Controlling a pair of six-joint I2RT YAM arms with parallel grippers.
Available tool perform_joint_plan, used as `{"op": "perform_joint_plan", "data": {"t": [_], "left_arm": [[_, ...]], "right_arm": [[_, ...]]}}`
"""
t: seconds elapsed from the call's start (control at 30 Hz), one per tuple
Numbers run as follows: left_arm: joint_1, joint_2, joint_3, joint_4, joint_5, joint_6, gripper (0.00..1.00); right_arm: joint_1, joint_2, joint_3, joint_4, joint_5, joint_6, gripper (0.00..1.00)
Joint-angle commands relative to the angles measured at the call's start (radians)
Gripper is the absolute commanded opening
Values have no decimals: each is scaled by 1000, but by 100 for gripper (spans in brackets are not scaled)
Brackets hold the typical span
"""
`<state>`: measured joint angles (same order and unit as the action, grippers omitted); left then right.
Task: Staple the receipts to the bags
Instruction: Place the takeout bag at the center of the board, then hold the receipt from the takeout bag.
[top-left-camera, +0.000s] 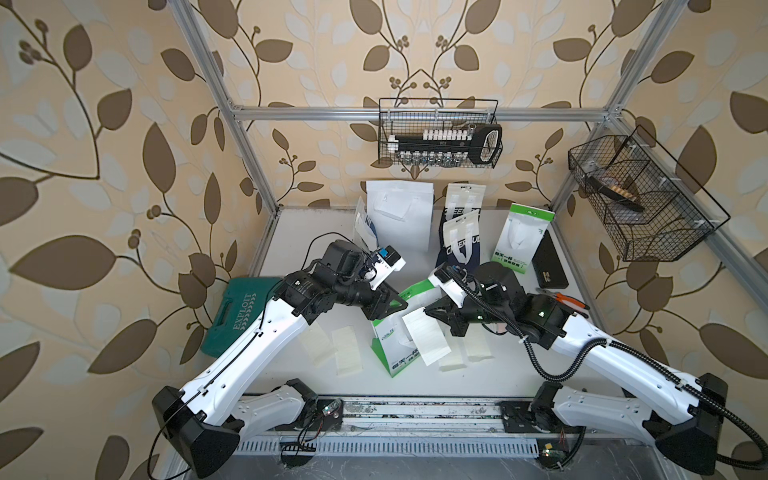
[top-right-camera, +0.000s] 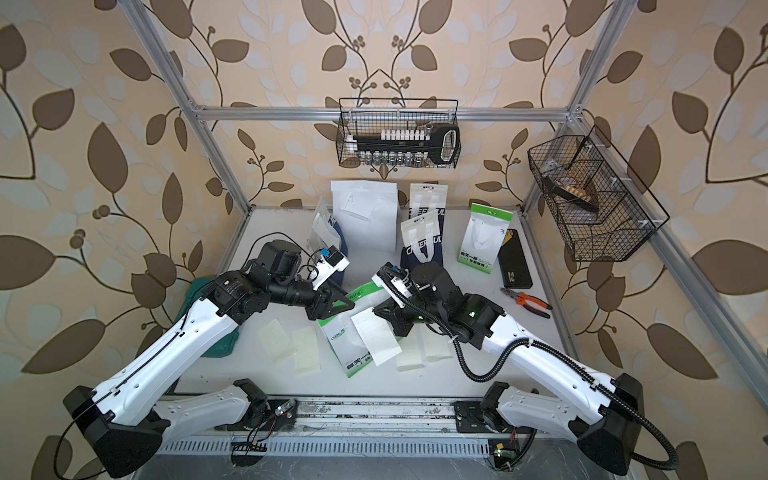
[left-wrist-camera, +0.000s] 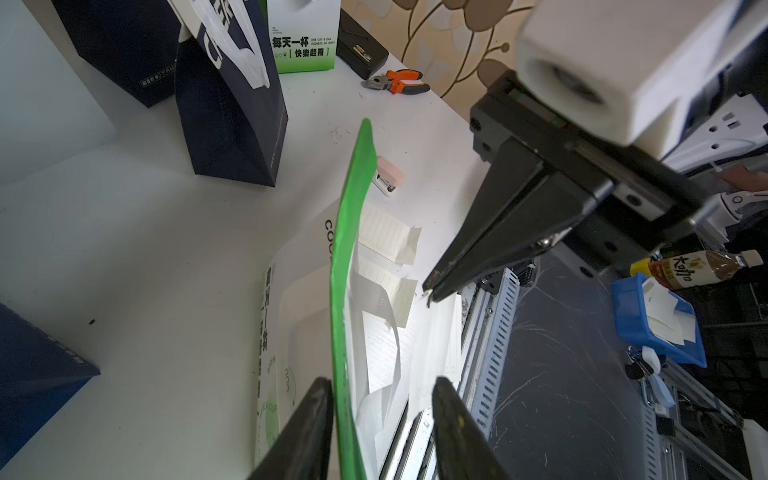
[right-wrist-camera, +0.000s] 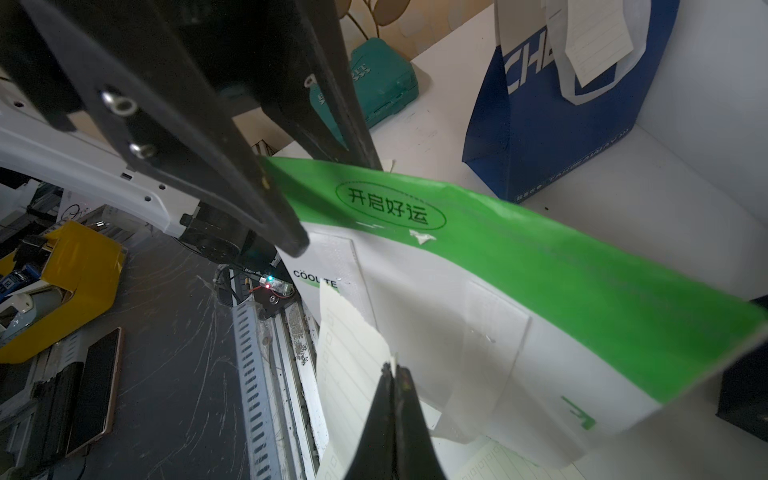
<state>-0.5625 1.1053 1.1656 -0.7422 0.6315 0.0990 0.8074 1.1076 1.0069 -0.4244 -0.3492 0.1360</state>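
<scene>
At the middle of the table (top-left-camera: 299, 249) in both top views, I have a green-and-white bag (top-left-camera: 388, 353) standing upright with its green top edge up between my two arms. My left gripper (left-wrist-camera: 382, 386) sits at that edge with its jaws spread, one finger on each side of the green band. The far finger is clear of the band, so nothing is clamped.

My right gripper (right-wrist-camera: 392, 370) has its jaws pressed together. In its wrist view they appear to pinch the edge of one receipt (right-wrist-camera: 349, 353), which curls up from the bag's white face. In both top views that slip lies slanted across the bag, at lower centre of the frame. Other receipts (top-left-camera: 347, 349) lie flat on the table to either side.

I judge this to be the lining-up step: the slip is held against the bag, and I can see no staple in it. The stapler (left-wrist-camera: 388, 176), small and pink, lies on the table just beyond the bag's raised edge, at upper centre of the left wrist view. Neither gripper touches it.

Next I'd need the free left gripper to fetch the stapler. It would have to bring the stapler's mouth over slip and bag edge together and squeeze, while the right holds the slip in place. Thin paper slides and buckles easily, so I'd go in gently.
</scene>
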Motion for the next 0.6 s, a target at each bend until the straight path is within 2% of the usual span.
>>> {"op": "perform_joint_plan", "data": {"t": [0.0,0.2,0.43,0.57], "left_arm": [[0,-16,40,-14,31,18,40],[0,-15,39,-19,19,18,38],[-1,-1,42,-23,11,21,28],[-2,4,45,-27,1,24,27]], "right_arm": [[3,21,71,47,-4,-21,0],[4,74,115,61,7,-31,0],[4,104,127,68,27,-36,0],[5,109,129,69,41,-39,0]]}}
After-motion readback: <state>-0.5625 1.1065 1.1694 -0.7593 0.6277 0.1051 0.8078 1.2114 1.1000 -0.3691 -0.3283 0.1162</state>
